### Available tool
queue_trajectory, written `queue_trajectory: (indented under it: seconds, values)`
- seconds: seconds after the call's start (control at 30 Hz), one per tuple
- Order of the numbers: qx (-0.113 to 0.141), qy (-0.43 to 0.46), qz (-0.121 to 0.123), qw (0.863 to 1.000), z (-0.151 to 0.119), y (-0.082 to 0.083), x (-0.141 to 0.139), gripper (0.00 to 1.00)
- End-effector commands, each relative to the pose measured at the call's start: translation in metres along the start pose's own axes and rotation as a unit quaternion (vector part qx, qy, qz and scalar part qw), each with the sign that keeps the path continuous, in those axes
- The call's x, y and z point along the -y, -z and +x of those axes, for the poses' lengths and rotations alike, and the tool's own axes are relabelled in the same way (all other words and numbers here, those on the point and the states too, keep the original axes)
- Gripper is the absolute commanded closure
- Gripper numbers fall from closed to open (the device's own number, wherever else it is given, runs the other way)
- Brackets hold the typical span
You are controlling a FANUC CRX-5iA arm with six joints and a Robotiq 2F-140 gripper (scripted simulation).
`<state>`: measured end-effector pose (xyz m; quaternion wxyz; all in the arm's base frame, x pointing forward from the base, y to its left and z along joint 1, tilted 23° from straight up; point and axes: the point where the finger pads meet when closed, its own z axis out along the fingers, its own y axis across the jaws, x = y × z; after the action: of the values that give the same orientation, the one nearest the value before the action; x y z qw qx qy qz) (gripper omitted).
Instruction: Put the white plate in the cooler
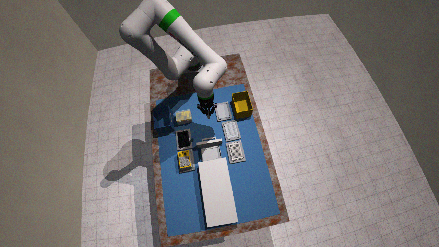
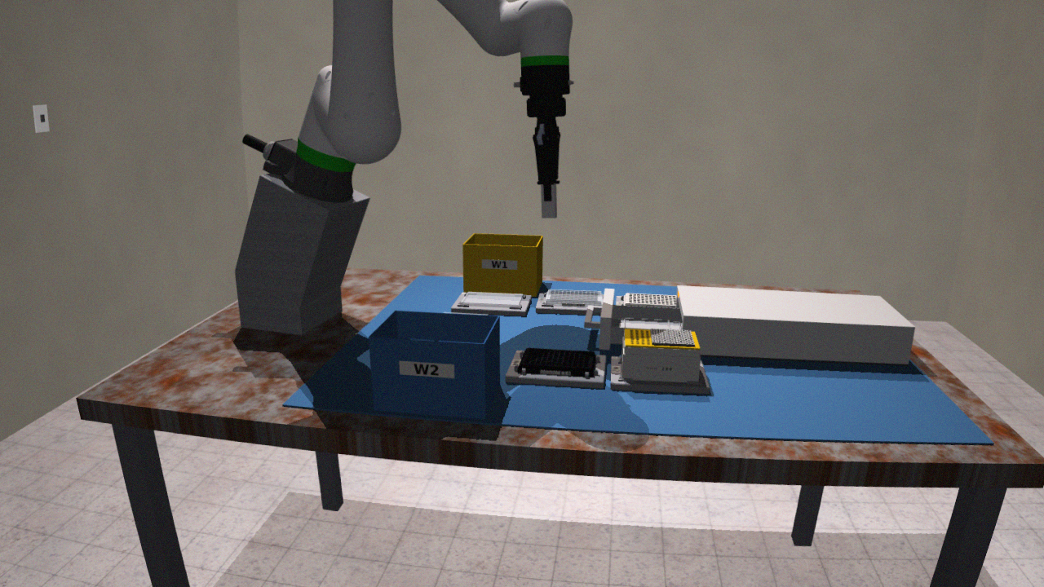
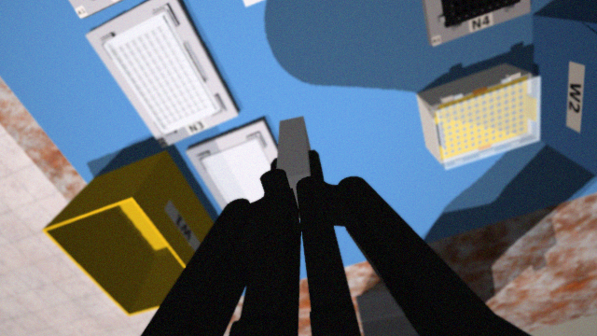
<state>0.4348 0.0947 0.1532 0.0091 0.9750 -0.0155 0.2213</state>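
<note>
My gripper is shut on nothing and hangs high above the bench, its fingers pointing down between the tip box and a nest with a smooth-topped white plate. Two open white well plates lie in nests to the right of the drawer: the middle one is marked N3 in the wrist view, and the farther one has a label I cannot read. The cooler's drawer stands open and empty, its bar handle toward the arm's base. The white cooler housing lies behind it.
The yellow bin W1 stands right of the smooth-topped plate. The blue bin W2 and the clear tip box are to the left. A black plate in N4 and a yellow rack lie left of the drawer.
</note>
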Motion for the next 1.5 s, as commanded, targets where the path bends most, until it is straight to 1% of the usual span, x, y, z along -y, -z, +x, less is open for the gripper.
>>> queue_trajectory:
  seconds: [0.0,0.07,0.13,0.17,0.27,0.77,0.8,1.2,1.27,1.47]
  values:
    - [0.013,0.031,0.004,0.999,0.000,-0.002,-0.015,1.00]
    - [0.018,0.049,0.006,0.999,-0.001,-0.003,-0.025,1.00]
    - [0.018,0.049,0.006,0.999,-0.001,-0.003,-0.025,1.00]
    - [0.021,0.066,0.009,0.998,-0.001,-0.003,-0.029,1.00]
    - [0.023,0.071,0.009,0.997,-0.002,-0.004,-0.041,1.00]
    - [0.023,0.071,0.009,0.997,-0.002,-0.004,-0.042,1.00]
    - [0.023,0.061,0.009,0.998,0.000,-0.008,-0.042,0.13]
    - [0.023,0.061,0.009,0.998,0.028,-0.046,-0.035,0.13]
    - [0.023,0.061,0.009,0.998,0.028,-0.046,-0.035,0.13]
    - [0.023,0.061,0.009,0.998,0.041,-0.066,-0.031,0.13]
